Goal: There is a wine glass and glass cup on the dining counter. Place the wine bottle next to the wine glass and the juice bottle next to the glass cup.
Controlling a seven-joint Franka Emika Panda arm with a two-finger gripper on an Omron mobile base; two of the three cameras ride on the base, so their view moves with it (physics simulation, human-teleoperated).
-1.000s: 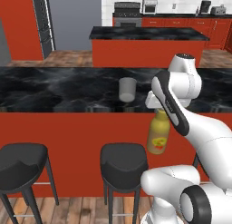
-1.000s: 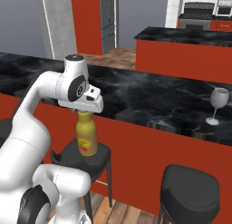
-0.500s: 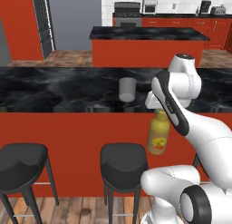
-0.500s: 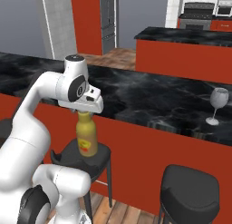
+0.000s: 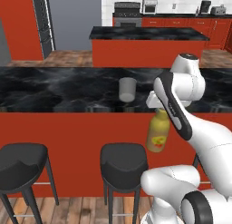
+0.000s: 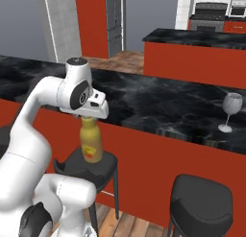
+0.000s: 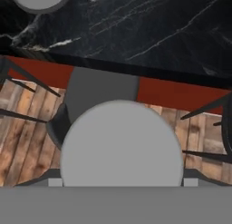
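Observation:
My gripper point(image 5: 158, 110) is shut on the neck of the juice bottle point(image 5: 157, 134), a squat yellow bottle with a red-and-yellow label. The bottle hangs upright in front of the dining counter point(image 5: 54, 89), its body below the black marble top. The glass cup point(image 5: 127, 90), a grey tumbler, stands on the counter just left of and beyond my hand. From the right side the juice bottle point(image 6: 91, 144) hangs under my gripper point(image 6: 89, 117), and the wine glass point(image 6: 231, 108) stands far to the right on the counter point(image 6: 158, 104). In the hand view the bottle's top point(image 7: 122, 143) is a big grey disc. The wine bottle is out of view.
Two black stools point(image 5: 21, 159) point(image 5: 123, 157) stand under the counter's front, one right below the bottle; another stool point(image 6: 199, 197) stands further right. A red island point(image 5: 145, 46) with a black top lies beyond the counter. Red cabinets and appliances line the back wall.

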